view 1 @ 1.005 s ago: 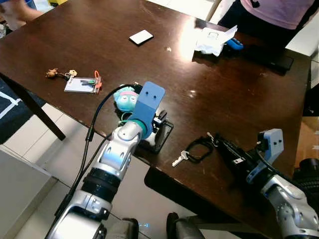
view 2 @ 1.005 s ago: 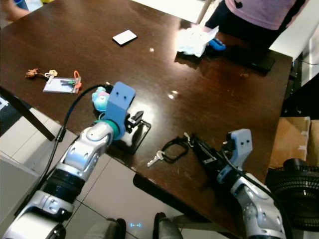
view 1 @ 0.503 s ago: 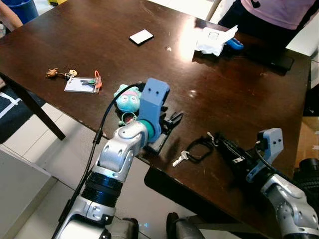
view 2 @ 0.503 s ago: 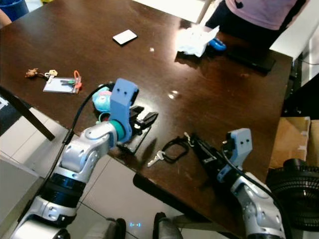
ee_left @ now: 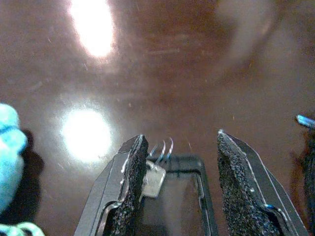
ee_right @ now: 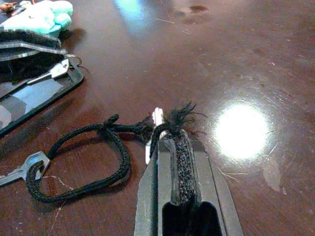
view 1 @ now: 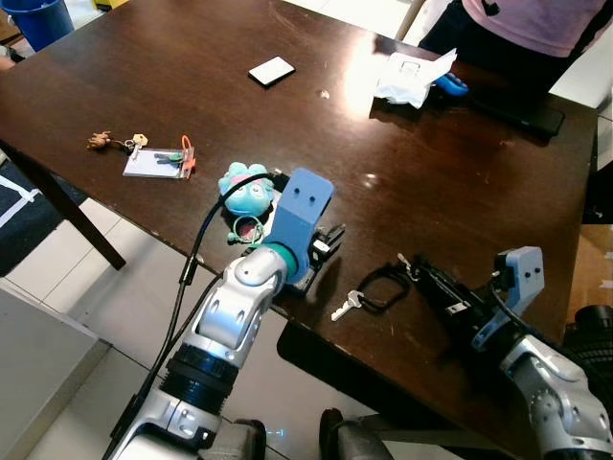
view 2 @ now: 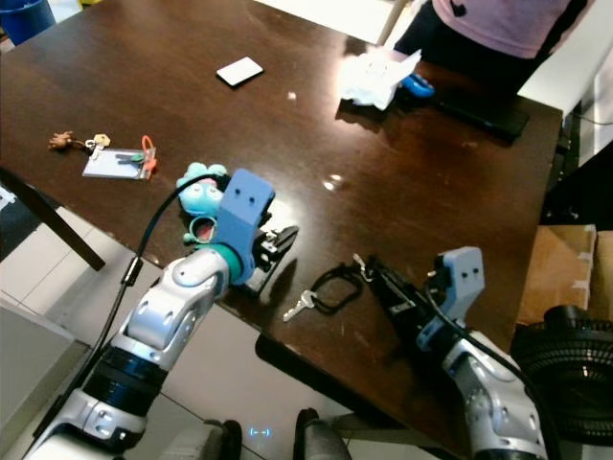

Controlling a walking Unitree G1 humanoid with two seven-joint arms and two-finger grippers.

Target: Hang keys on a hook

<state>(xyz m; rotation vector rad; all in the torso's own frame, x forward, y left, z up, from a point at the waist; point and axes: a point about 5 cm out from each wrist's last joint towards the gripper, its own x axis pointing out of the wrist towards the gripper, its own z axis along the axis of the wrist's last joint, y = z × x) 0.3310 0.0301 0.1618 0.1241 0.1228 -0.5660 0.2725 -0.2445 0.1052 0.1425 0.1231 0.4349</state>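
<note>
Task's thing: small silver key on a black cord loop, lying flat near the tabletop's near edge, between the two arms.
Right tool: fingers pressed together, clamped on the frayed end of the black cord loop, low over the tabletop.
Left tool: fingers apart, hovering just above a flat black rectangular stand at the near edge; small silver hooks and a metal tag visible between them.
Beside the stand: turquoise plush toy, touching or nearly so.
Step in hand, as judged: gripping the cord loop, not yet lifting it.
Doing it well: probably lift slowly so the key hangs free, hold the loop wide, lower it over one hook; left tool best placed to steady the stand. Thin limp cord, likely to slip or snag.
Surface: dark brown glossy wooden tabletop, scratched, with bright glare spots.
Far side: white card, crumpled white paper; near the left edge, a badge with keys.
Room: pale tiled floor; a person in a pink top at the far edge.
</note>
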